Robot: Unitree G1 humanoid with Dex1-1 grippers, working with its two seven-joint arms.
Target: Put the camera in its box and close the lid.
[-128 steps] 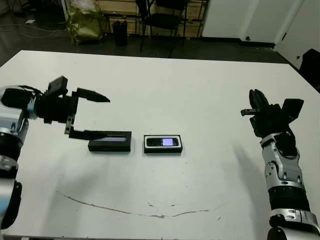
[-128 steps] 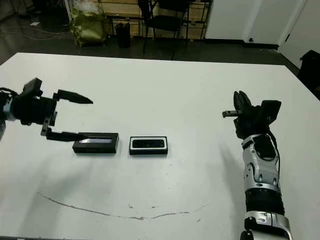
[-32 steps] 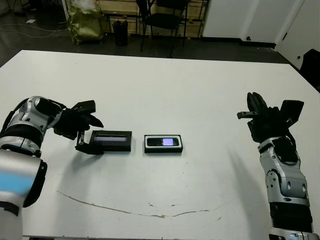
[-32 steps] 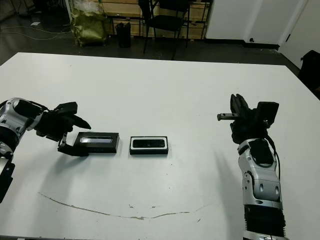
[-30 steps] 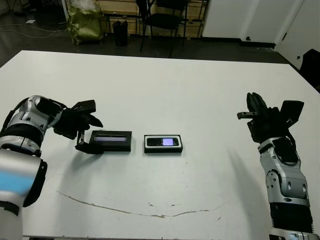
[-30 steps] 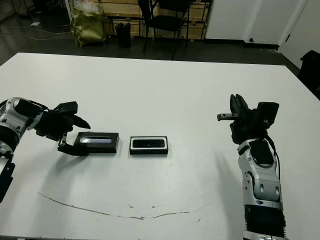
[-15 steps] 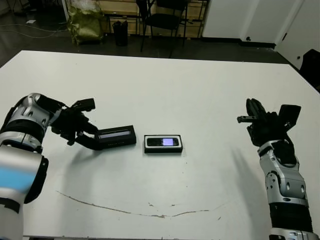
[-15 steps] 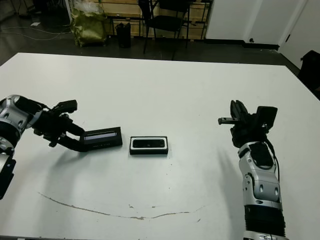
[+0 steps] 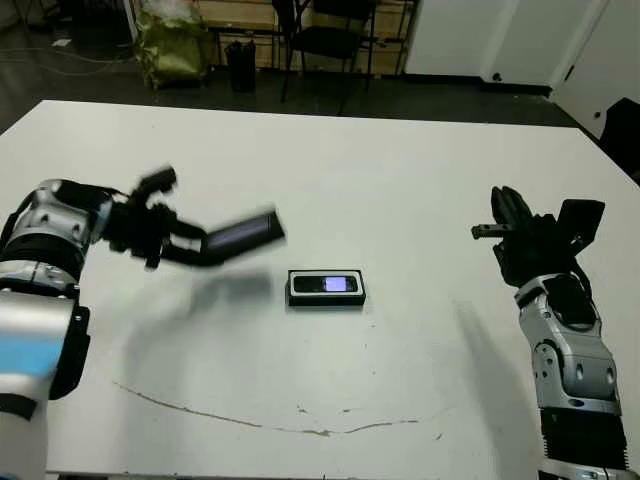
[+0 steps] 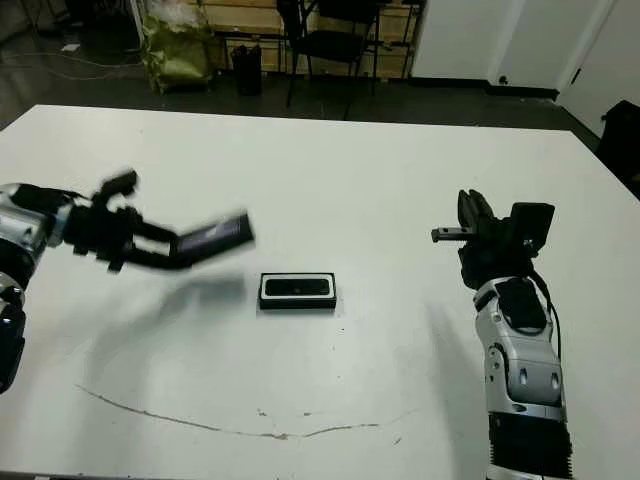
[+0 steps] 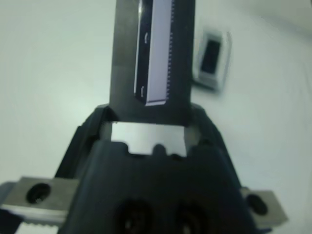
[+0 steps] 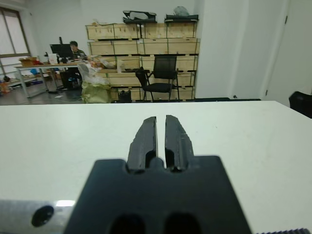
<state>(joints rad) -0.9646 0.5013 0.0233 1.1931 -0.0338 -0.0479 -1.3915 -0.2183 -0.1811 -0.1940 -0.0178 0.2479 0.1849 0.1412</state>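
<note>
The box (image 9: 326, 288) sits mid-table, a shallow black tray with a white rim. Inside it lies the camera (image 9: 328, 284), a slim black bar with a bluish window. My left gripper (image 9: 200, 243) is shut on the lid (image 9: 245, 232), a flat black cover with a pale strip. It holds the lid tilted in the air, up and to the left of the box. In the left wrist view the lid (image 11: 156, 53) runs out between the fingers, with the box (image 11: 213, 61) beyond it. At the table's right my right gripper (image 9: 508, 212) is raised, shut and empty.
A thin brown line (image 9: 300, 430) crosses the table near its front edge. Beyond the far edge are a chair (image 9: 330, 40) and a yellow-green bag (image 9: 175, 45). The right wrist view shows a person (image 12: 74, 48) at a distant desk.
My left gripper closed on the lid's left end and lifted it off the table, then swung it up and right toward the box. The right arm has barely moved.
</note>
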